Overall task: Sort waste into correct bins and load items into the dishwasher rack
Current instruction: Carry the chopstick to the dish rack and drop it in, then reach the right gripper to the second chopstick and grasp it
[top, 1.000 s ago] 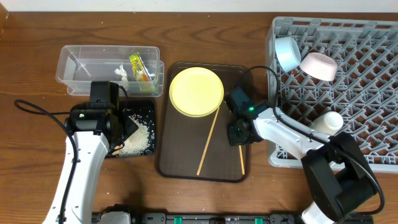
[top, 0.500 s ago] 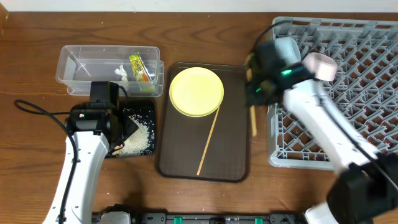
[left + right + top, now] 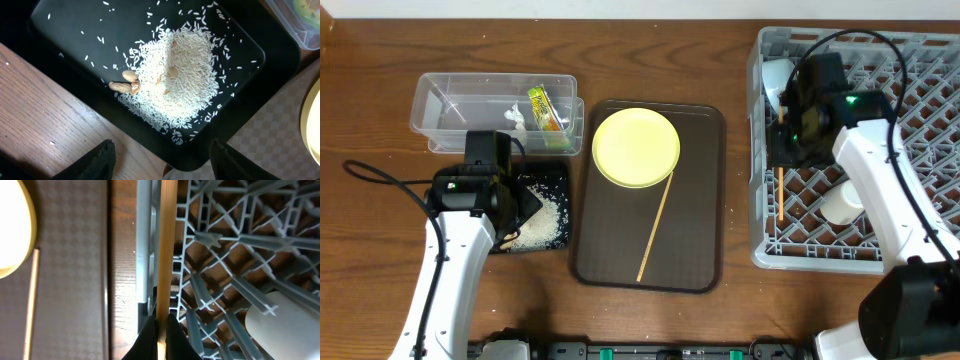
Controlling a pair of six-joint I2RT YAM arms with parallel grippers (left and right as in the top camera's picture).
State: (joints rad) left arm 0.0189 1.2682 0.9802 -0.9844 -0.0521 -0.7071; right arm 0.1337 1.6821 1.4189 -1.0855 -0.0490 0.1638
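Here we see the right gripper (image 3: 161,330) over the rack (image 3: 910,110), its jaws pinched tight on the held chopstick (image 3: 166,255), which lies just inside the rack's left wall. The second chopstick (image 3: 655,228) lies slanted on the brown tray (image 3: 700,250), its upper end at the plate (image 3: 636,148). The left gripper (image 3: 162,157) hangs above the black tray (image 3: 65,30) and its rice (image 3: 175,75), jaws spread wide and holding nothing. The tub (image 3: 460,105) contains the wrapper (image 3: 546,108) and tissue (image 3: 516,118).
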